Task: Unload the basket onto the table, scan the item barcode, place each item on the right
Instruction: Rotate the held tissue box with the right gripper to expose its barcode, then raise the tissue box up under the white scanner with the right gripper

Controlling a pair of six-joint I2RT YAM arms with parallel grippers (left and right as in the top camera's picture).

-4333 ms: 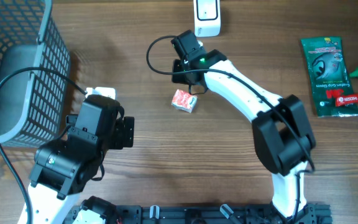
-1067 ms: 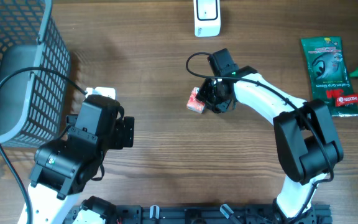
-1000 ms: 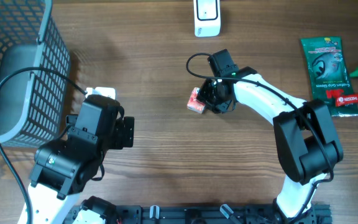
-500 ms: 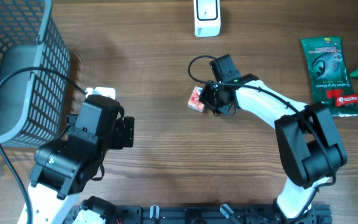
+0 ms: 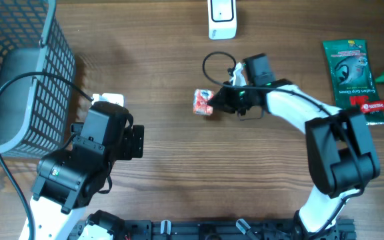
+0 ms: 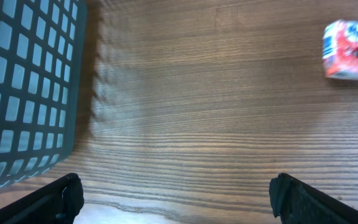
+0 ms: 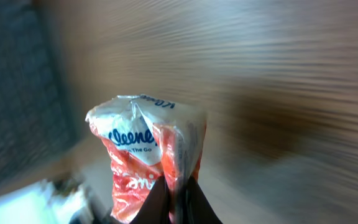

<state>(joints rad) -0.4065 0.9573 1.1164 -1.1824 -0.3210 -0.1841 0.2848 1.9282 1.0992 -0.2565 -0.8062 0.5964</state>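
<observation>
swung left, tissue pack (image 5: pixel 202 102) juts leftward from right gripper (image 5: pixel 213 104) clamped on its edge.

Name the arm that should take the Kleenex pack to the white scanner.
Right. The right gripper is shut on the Kleenex pack, pinching its wrapper edge, close to the white scanner. The left gripper hangs open and empty beside the basket, farther away.

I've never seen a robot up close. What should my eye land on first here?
The small red-and-white tissue packet mid-table, its edge pinched by the right gripper. Next, the grey plastic basket at far left and the white plastic scanner at the top edge.
</observation>
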